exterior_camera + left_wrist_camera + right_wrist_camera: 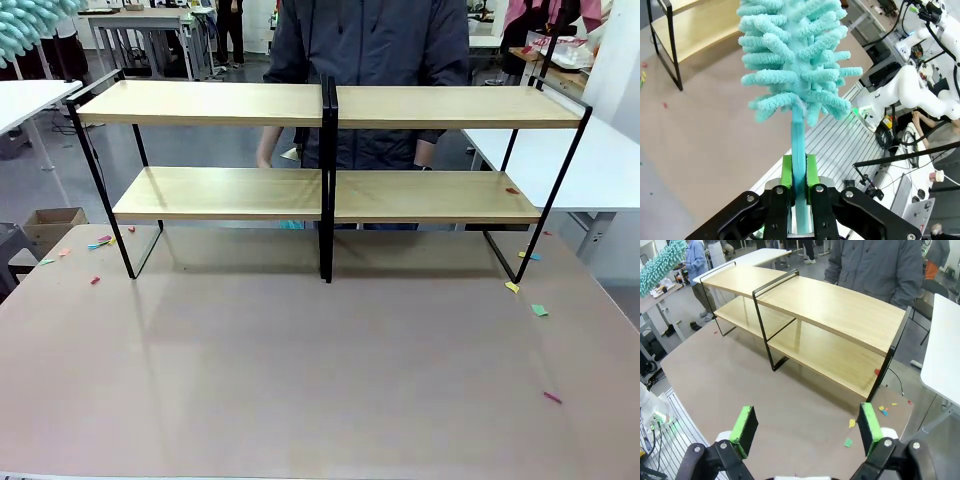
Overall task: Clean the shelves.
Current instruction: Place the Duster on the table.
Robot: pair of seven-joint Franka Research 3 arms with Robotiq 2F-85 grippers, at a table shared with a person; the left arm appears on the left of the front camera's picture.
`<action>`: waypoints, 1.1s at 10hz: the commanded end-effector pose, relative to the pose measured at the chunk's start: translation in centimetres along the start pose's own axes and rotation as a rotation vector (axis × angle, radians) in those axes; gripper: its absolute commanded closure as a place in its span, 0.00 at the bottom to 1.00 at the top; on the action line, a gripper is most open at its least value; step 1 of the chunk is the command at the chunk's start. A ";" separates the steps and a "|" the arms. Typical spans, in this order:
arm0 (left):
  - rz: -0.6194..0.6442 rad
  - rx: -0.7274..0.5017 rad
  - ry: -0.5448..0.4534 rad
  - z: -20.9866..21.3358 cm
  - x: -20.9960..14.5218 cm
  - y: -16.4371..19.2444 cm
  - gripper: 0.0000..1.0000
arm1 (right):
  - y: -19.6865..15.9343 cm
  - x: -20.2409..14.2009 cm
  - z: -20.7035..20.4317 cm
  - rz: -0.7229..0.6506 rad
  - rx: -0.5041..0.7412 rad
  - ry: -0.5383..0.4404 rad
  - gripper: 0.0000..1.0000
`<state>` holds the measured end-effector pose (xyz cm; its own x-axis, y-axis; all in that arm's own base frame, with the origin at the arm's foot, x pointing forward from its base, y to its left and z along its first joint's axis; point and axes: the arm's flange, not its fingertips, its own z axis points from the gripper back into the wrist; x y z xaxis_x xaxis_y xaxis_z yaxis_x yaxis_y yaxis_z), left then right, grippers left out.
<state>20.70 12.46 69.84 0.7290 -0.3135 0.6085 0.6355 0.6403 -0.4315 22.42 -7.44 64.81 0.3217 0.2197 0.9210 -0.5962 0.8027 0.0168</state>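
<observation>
Table: a bare brownish tabletop (300, 380) lies nearest, its near edge cut off by the frame.
Shelves: the shelves (325, 190) stand across the far half of the table, long boards running side to side, two tiers on a black frame with a central black upright (326, 180); both tiers look bare apart from a small red mark at the right end of the lower board.
Person: a person in a grey jacket (370, 60) stands behind the shelves, body partly hidden by the boards, both hands (266, 148) hanging between the tiers.
Duster: a turquoise fluffy duster (795, 55) points straight out along the fingers, handle upright in the left wrist view.
Left gripper: the left gripper (799, 172) is clenched on the duster's handle, green pads against it.
Right gripper: the right gripper (805, 427) hangs over the table's near side with jaws spread wide, nothing between them.
Scraps: small coloured paper scraps (538, 309) lie scattered near both ends of the shelves, too small to make out further.
</observation>
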 end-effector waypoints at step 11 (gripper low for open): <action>-0.201 -0.344 0.646 -11.8 -7.9 2.0 0.88 | 4.3 -10.1 -10.5 -0.668 0.388 0.368 0.00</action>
<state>18.03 8.91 58.70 0.5825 -0.7629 0.2805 0.7195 0.3233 -0.6147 26.00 -4.06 58.11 0.7468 0.0333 0.6642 -0.5558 0.5797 0.5959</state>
